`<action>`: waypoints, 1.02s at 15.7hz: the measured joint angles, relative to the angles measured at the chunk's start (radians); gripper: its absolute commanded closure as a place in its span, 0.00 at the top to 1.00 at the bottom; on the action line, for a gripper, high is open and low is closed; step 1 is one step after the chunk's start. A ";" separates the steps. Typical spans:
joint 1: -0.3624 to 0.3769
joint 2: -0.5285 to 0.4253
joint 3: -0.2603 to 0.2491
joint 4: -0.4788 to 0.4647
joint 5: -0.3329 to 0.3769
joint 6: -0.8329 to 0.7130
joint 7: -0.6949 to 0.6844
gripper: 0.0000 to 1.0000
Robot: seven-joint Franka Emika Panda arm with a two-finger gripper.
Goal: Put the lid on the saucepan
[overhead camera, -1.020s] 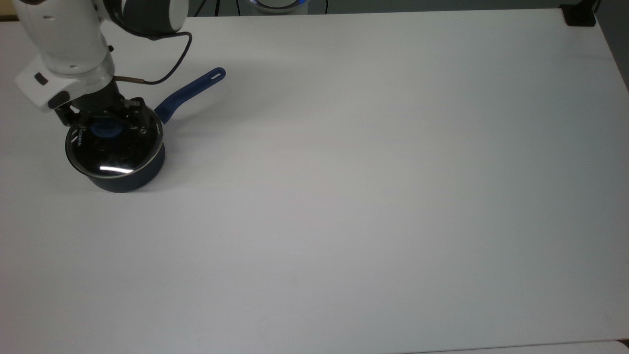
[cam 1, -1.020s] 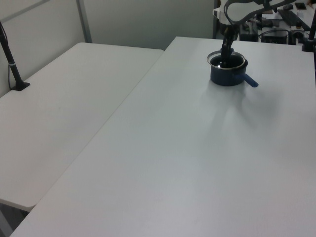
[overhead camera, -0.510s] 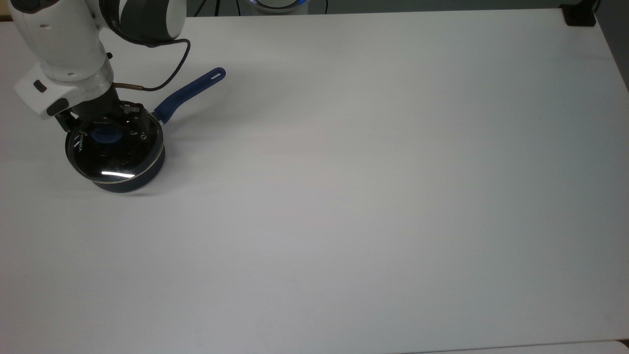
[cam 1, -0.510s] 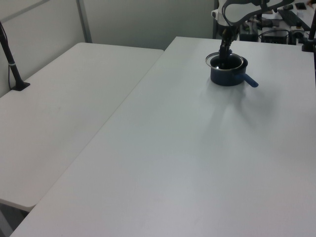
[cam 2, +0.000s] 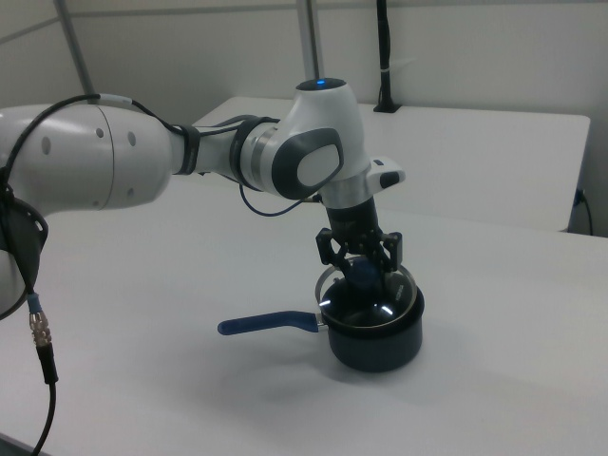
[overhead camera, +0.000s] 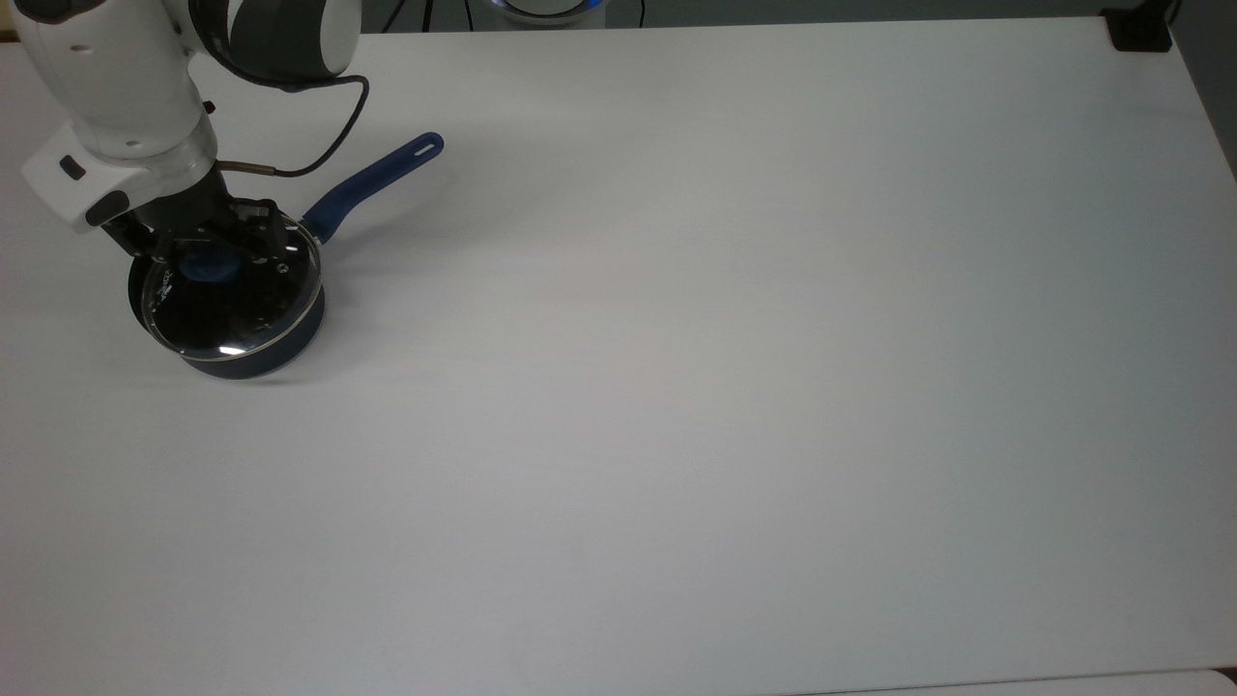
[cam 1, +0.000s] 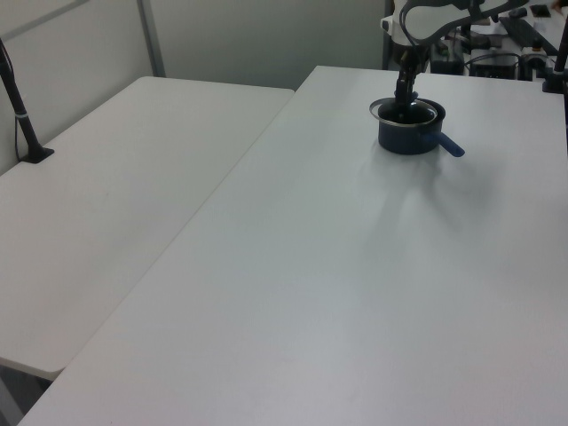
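The dark navy saucepan (overhead camera: 275, 346) stands at the top view's far left, its long blue handle (overhead camera: 372, 182) pointing up and to the right. The clear glass lid (overhead camera: 237, 309) lies over its mouth, overhanging slightly toward the top view's right. My gripper (overhead camera: 208, 261) comes down from above and is opening around the lid's blue knob (overhead camera: 206, 266). In the right view the gripper (cam 2: 362, 269) is letting go of the knob over the saucepan (cam 2: 375, 342), and the lid's rim (cam 2: 323, 287) sits a little raised on the handle (cam 2: 266, 324) side. The left view shows the saucepan (cam 1: 406, 138) far back under the gripper (cam 1: 404, 98).
The white table (overhead camera: 725, 387) stretches wide to the top view's right of the saucepan. A black cable (overhead camera: 333, 145) loops from the arm above the handle. A second table (cam 1: 115, 177) adjoins at the left view's left. A black block (overhead camera: 1138, 31) sits at the far corner.
The gripper has begun to open and shifted slightly toward the top view's upper left. The lid now sits lower over the saucepan's rim. The saucepan has stayed put.
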 measured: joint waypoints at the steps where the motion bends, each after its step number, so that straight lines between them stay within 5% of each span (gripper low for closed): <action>1: -0.002 0.000 -0.001 0.001 0.000 0.000 0.000 1.00; 11: 0.003 -0.070 0.007 0.034 0.000 -0.141 0.009 1.00; 16: 0.120 -0.139 0.016 0.035 -0.002 -0.224 0.206 1.00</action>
